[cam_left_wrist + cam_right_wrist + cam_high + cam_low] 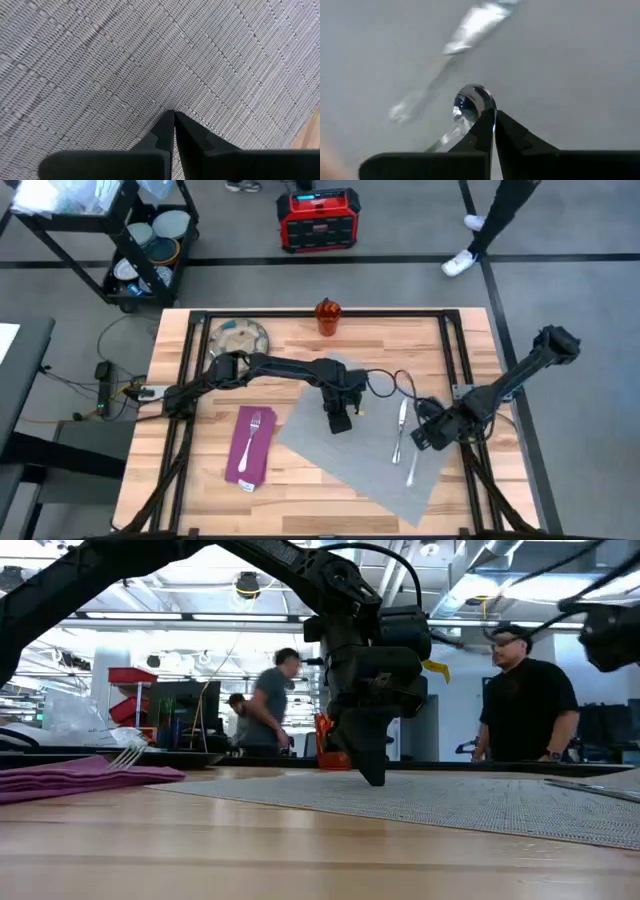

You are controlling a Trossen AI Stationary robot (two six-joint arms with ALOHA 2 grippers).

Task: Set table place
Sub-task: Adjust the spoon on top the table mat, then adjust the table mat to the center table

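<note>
A: Where is the big grey rectangular woven mat (355,448) placed relative to the left hand (340,420)?

B: The mat is seen lying skewed on the light butcher-block wooden worktop (300,340), its long axis running diagonally. The left hand is set down on the mat's middle with its fingers (165,131) closed together, nothing visibly held between them.

A: And the rest of the setting?

B: The steel fork (253,430) is laid on the magenta cloth napkin (248,448), off the mat on the left arm's side. The steel knife (400,430) and steel spoon (412,466) lie lengthwise on the mat near the right hand (425,438), which is closed at the spoon's bowl, gripping it. The round speckled grey-green plate (238,338) and small orange-red cup (328,316) are left at the far edge. The plate is judged nearer the left arm.
</note>
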